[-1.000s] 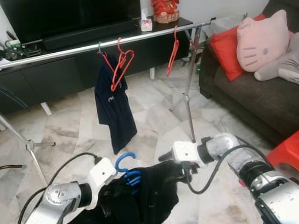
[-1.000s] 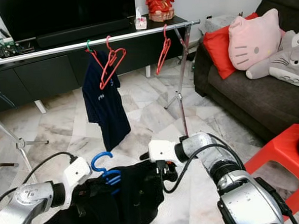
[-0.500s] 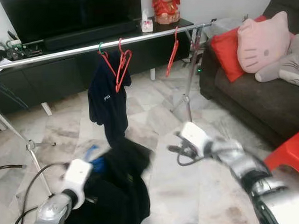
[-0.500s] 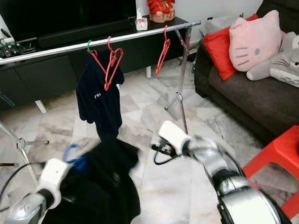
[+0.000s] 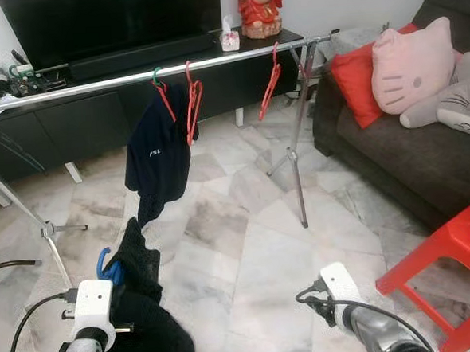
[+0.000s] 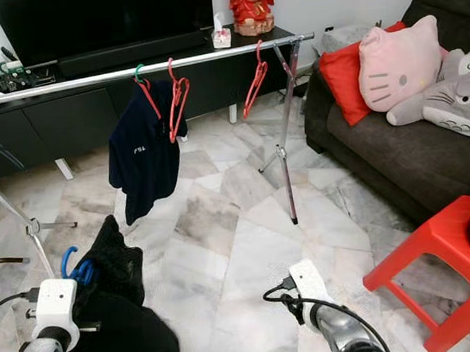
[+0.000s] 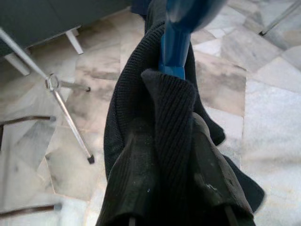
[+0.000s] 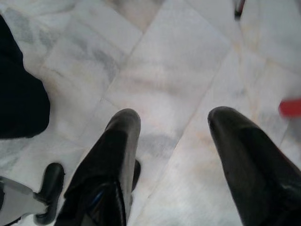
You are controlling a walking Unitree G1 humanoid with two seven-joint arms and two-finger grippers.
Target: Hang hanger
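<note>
A living room with a pale marble floor. A long silver clothes rail runs across the room in front of a black TV cabinet, with a dark sofa to the robot's right.

The task's thing, a blue hanger carrying a black knitted garment, is low at the robot's left, well short of the rail's left end. The left gripper is closed around the bunched knit just below the hanger's neck; in the left wrist view the cloth is bunched between both fingers, so whether they pinch the plastic itself or only the fabric is not clear. The blue hook stands up above the cloth, free.

The right gripper hangs low on the robot's right, fingers spread wide over bare floor, holding nothing.

On the rail, toward its middle, a navy shirt hangs on a green-hooked hanger beside red hangers. Another red hanger hangs nearer the rail's right end, by the upright post.

Handling judgement: the hanger is likely light, stiff plastic, while the garment is soft, floppy and heavier than it, so the load will probably swing and could slip off a shoulder. The best hold seems to be at the neck, right under the hook, keeping the hook upright and clear to go over the rail.
</note>
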